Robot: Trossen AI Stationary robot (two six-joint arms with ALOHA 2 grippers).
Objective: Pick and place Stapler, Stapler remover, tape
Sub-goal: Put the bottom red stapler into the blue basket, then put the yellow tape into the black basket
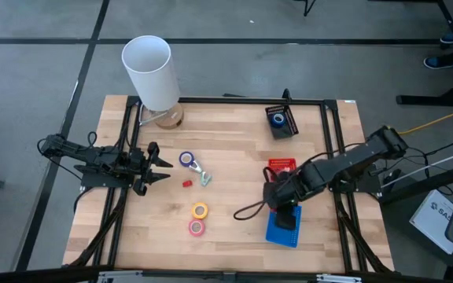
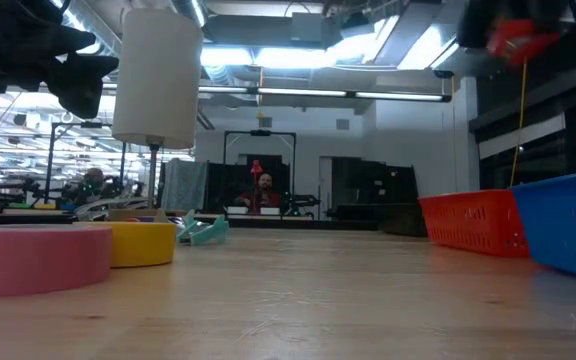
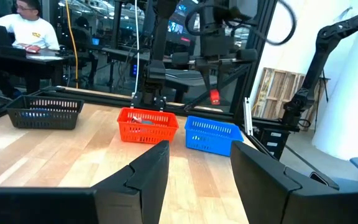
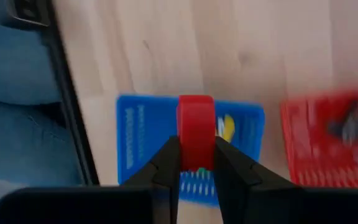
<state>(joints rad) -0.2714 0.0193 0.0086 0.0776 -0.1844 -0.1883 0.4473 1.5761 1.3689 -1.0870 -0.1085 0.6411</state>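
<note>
My right gripper (image 1: pixel 277 196) hangs above the blue basket (image 1: pixel 284 226), shut on a small red stapler (image 4: pixel 196 130). The left wrist view shows that stapler (image 3: pixel 215 96) in the air above the baskets. My left gripper (image 1: pixel 166 167) is open and waits level over the table's left part. On the wood between the arms lie a blue tape ring (image 1: pixel 185 159), a teal and white stapler remover (image 1: pixel 203 174), a small red piece (image 1: pixel 186 183), a yellow tape roll (image 1: pixel 200 210) and a pink tape roll (image 1: pixel 197 227). Another blue tape (image 1: pixel 278 119) lies in the black basket (image 1: pixel 283 130). My right gripper pinches the red stapler between its two fingers (image 4: pixel 166 163), which sit on its two opposite sides (image 4: pixel 196 158). The fingers point down from above. The stapler is lifted clear, and its free end (image 4: pixel 196 112) sticks out past the fingertips over the blue basket.
A red basket (image 1: pixel 281 167) stands right beside the blue one, toward the far edge. A tall white cylinder (image 1: pixel 149 71) stands at the far left corner. A black cable loop (image 1: pixel 250 211) lies left of the blue basket. Bare wood shows in the table's middle and near edge.
</note>
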